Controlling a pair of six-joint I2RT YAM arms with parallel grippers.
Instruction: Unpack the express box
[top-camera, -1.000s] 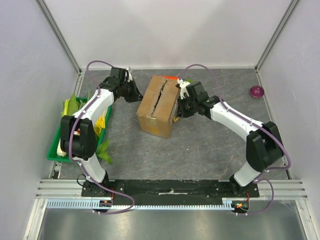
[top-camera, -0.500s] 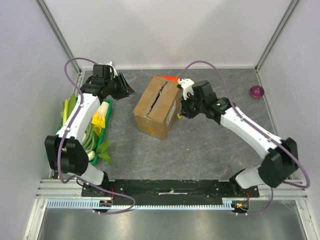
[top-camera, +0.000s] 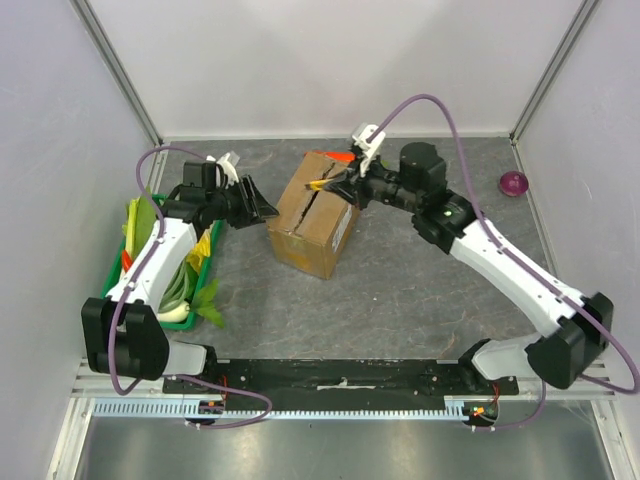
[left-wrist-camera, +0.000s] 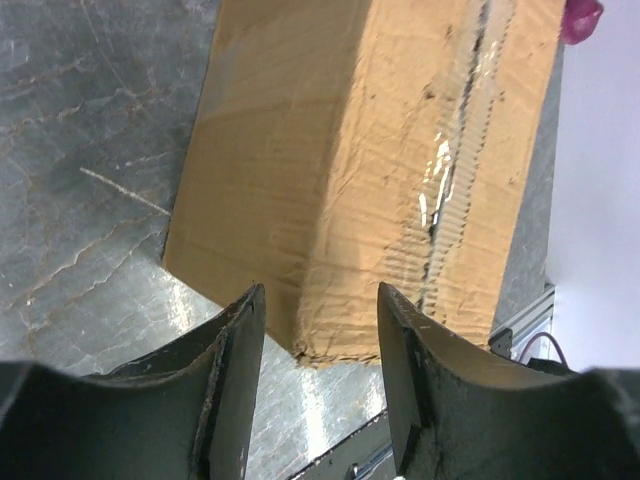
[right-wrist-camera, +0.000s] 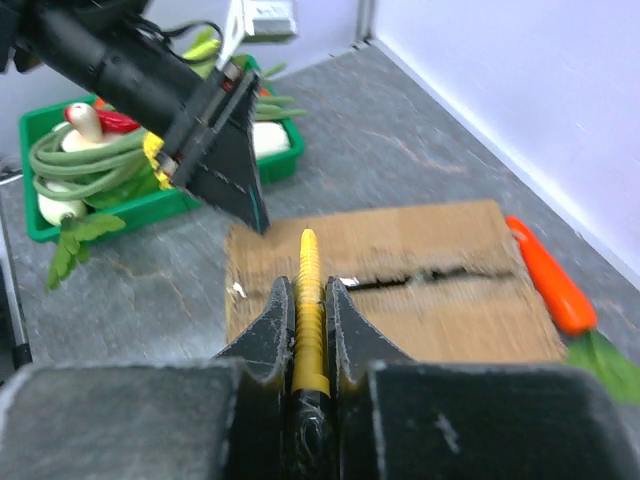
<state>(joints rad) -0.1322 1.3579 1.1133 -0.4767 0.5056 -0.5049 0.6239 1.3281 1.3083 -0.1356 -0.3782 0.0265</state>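
Note:
The express box (top-camera: 313, 222) is a brown cardboard box, flaps closed, with a ragged slit along its taped top seam. My right gripper (top-camera: 340, 184) hovers over the box's top far end, shut on a yellow threaded screw-like tool (right-wrist-camera: 307, 296) whose tip points along the top near the seam (right-wrist-camera: 420, 280). My left gripper (top-camera: 258, 205) is open and empty beside the box's left side. In the left wrist view its open gripper (left-wrist-camera: 318, 325) frames a lower corner of the box (left-wrist-camera: 360, 170) without touching it.
A green tray (right-wrist-camera: 130, 212) of vegetables (top-camera: 180, 285) stands at the left edge. An orange carrot (top-camera: 340, 156) lies behind the box, also seen in the right wrist view (right-wrist-camera: 545, 278). A purple onion (top-camera: 513, 183) sits at the far right by the wall.
My right gripper rose from the box's right side to above its top with the yellow tool. My left gripper drew back left, then returned to the box's left side. The box shifted slightly.

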